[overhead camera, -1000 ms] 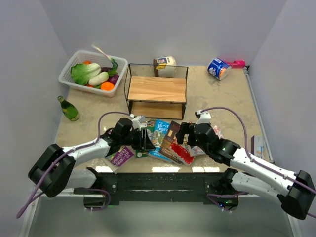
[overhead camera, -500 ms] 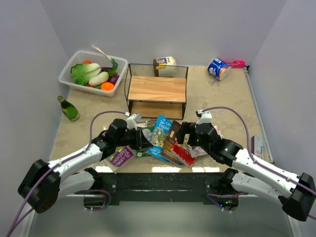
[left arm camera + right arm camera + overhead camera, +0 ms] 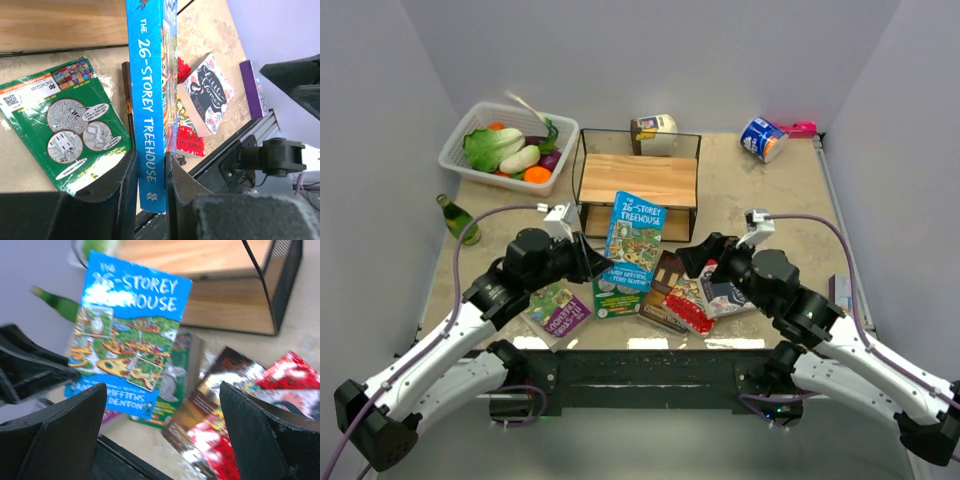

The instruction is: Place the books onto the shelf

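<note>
Left pincer (image 3: 150,161): narrow, clamped on the lower spine end of the blue book (image 3: 149,95), one finger on each cover.
Blue book: held off the table (image 3: 760,190), just in front of the shelf (image 3: 620,175). From above its top edge overlaps the shelf's front rail. It is on neither board.
Right pincer (image 3: 162,405): spread wide, nothing between the fingers. It hovers in front of the shelf's right end.
Loose books: brown book (image 3: 665,285), red book (image 3: 688,305) and pale book (image 3: 725,290) lie overlapping, flat, in front of the shelf's right half.
Green book (image 3: 60,130): flat, in front of the shelf's left end.
Basket (image 3: 455,150): left of the shelf, vegetables inside.
</note>
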